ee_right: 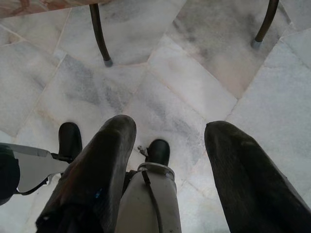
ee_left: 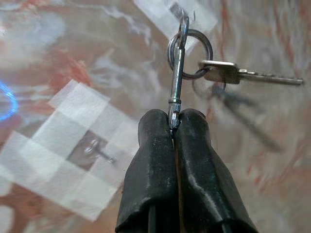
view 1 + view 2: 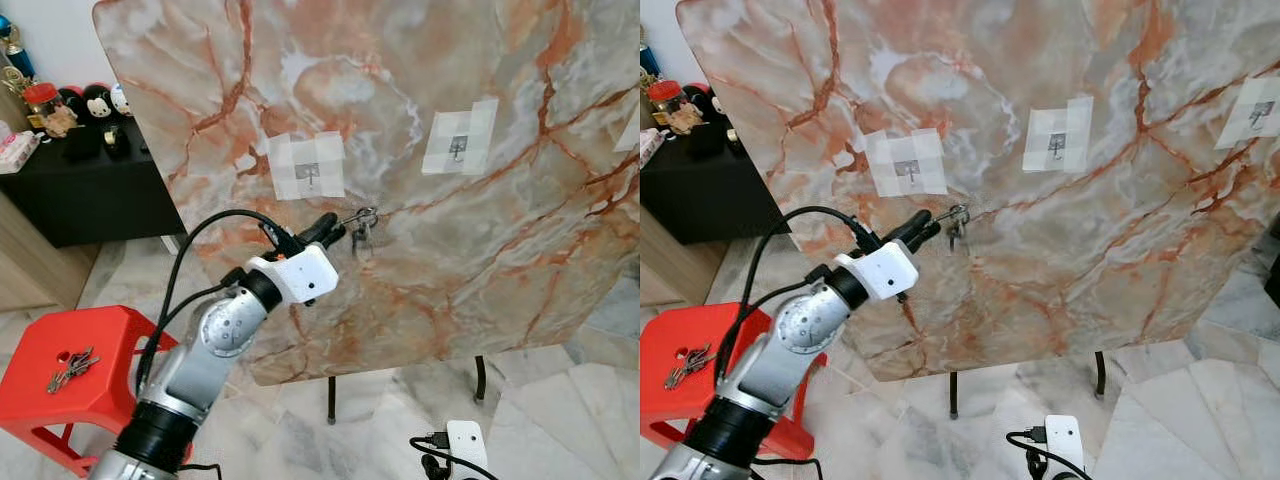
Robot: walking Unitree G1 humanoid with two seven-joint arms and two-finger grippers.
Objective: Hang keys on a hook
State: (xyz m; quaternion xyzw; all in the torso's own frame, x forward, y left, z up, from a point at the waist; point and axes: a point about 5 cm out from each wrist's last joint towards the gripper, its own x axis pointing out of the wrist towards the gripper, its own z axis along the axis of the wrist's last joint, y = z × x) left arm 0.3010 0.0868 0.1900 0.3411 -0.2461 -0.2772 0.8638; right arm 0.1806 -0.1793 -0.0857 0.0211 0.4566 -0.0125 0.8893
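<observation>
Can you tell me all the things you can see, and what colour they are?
marble board: one, orange and grey, upright on dark legs.
hooks: three, silver, taped to the board.
keys: one set, silver, on a clip pinched by the left gripper.
stool: one, red, at the robot's left.
spare keys: one bunch, on the stool.
cabinet: one, black, behind the stool.
left gripper: black, raised at the board.
right gripper: black, open, above the floor.

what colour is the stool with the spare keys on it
The stool is bright red; it shows best in the left eye view, beside the left arm.
</observation>
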